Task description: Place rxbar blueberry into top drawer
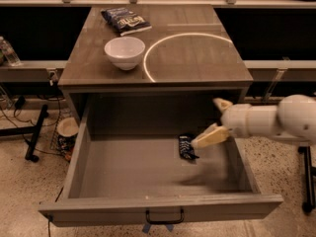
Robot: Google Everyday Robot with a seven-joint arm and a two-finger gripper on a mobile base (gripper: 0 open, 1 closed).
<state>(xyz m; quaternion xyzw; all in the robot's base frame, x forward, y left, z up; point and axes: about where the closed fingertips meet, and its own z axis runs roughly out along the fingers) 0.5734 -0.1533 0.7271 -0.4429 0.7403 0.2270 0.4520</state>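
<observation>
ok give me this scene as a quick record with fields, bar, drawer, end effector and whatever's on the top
bar: small flat rxbar blueberry in a dark navy wrapper, lying on the drawer floor, right of centre
drawer: wide grey wooden top drawer, pulled open, black handle on its front
end effector: two-finger end effector, inside the drawer at the right, open, close beside the bar, not gripping it
tabletop: round white bowl; dark blue chip bag behind it
status: bar appears to be in the drawer
</observation>
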